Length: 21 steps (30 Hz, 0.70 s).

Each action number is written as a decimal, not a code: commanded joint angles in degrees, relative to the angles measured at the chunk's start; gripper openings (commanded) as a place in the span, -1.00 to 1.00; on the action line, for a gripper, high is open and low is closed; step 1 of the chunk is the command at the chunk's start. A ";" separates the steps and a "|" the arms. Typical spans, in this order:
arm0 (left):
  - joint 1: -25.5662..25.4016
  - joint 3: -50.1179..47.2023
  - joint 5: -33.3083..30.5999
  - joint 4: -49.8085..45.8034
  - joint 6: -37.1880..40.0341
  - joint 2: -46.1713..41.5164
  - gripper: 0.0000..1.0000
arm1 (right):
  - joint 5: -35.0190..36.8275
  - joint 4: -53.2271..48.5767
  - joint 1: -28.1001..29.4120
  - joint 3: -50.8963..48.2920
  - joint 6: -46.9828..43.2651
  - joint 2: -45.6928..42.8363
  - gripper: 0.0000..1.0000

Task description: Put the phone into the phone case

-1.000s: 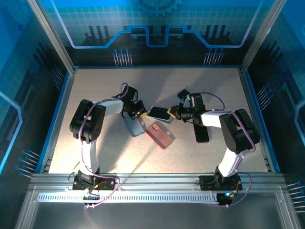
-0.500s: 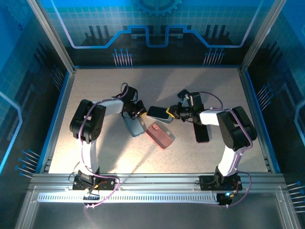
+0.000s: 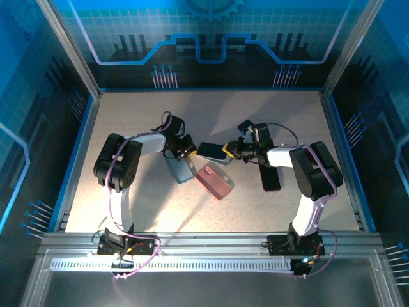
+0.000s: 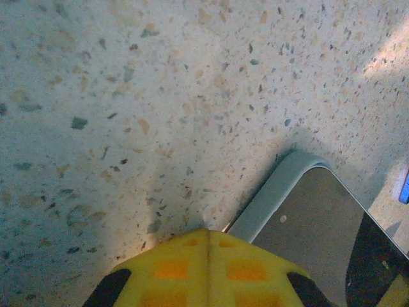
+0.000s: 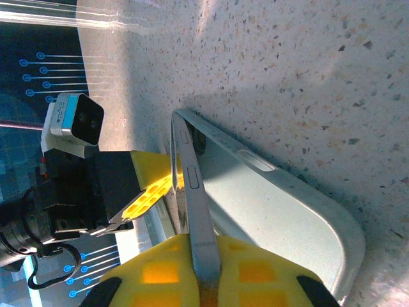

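Near centre, right end effector (image 5: 199,259) pinching phone (image 5: 190,185) edge, left end effector (image 4: 208,246) pressed together

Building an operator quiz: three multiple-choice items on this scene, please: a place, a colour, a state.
1. The salmon-red rectangular phone case lies: A near the middle of the table; B at the far wall; C in a gripper.
2. The flat rectangular slab right of it is: A white; B black; C green.
3. The right gripper is: A open; B shut empty; C shut on the pale-blue, dark-faced phone.
A, it lies flat mid-table; B, plainly dark; C, the pads pinch its edge.
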 commanded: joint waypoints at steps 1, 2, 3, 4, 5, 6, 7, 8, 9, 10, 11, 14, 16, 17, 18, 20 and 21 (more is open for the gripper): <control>-2.52 0.13 3.72 -1.69 -0.53 0.58 -0.93 | 1.47 -3.30 2.20 0.30 -1.16 3.02 -1.00; -2.50 0.12 3.76 -1.74 -0.53 0.58 -0.93 | 1.56 -3.40 2.24 0.31 -1.23 3.08 -1.00; -2.53 0.04 3.74 -1.69 -0.53 0.58 -0.93 | 1.61 -3.61 2.24 0.30 -1.33 3.10 -1.00; -2.59 0.09 3.76 -1.69 -0.53 0.58 -0.93 | 1.77 -3.90 2.21 0.38 -1.43 3.09 -1.00; -2.61 0.04 3.72 -1.68 -0.62 0.58 -0.93 | 1.74 -4.20 2.24 0.45 -1.60 3.09 -1.00; -2.58 0.07 3.76 -1.60 -0.62 0.58 -0.93 | 1.74 -4.43 2.24 0.47 -1.81 3.10 -1.00; -2.59 0.08 3.85 -1.51 -0.70 0.58 -0.93 | 1.74 -4.47 2.16 0.43 -1.96 3.14 -1.00; -2.60 0.07 3.77 -1.41 -0.71 0.58 -0.93 | 1.81 -6.03 2.24 0.45 -2.28 3.19 -1.00; -2.56 0.04 3.76 -1.28 -0.79 0.58 -0.93 | 1.87 -6.62 2.23 1.25 -2.42 3.18 -0.96; -2.55 0.07 3.82 -1.17 -0.88 0.62 -0.93 | 1.92 -7.07 2.25 2.28 -2.67 3.17 -0.95; -2.61 0.09 3.85 -1.14 -0.97 0.53 -0.93 | 1.91 -7.49 2.32 2.61 -2.88 3.18 -0.95; -2.59 0.09 3.85 -0.97 -1.01 0.53 -0.93 | 2.09 -10.22 2.32 4.12 -3.77 3.48 -0.87; -2.61 0.09 4.01 -0.86 -0.97 0.57 -0.93 | 1.99 -11.62 2.33 5.00 -4.54 3.59 -0.85; -2.61 0.02 4.11 -0.72 -1.06 0.55 -0.93 | 2.15 -12.46 2.46 5.47 -4.87 3.59 -0.84; -2.57 0.00 4.09 -0.71 -1.10 0.58 -0.93 | 2.32 -13.34 2.41 5.84 -5.10 3.56 -0.82; -2.56 -0.18 4.26 -0.29 -1.32 0.58 -0.93 | 2.52 -15.35 2.41 6.96 -5.79 3.84 -0.77; -2.59 -0.18 4.26 -0.19 -1.43 0.58 -0.93 | 2.40 -15.72 2.41 7.38 -6.04 3.99 -0.77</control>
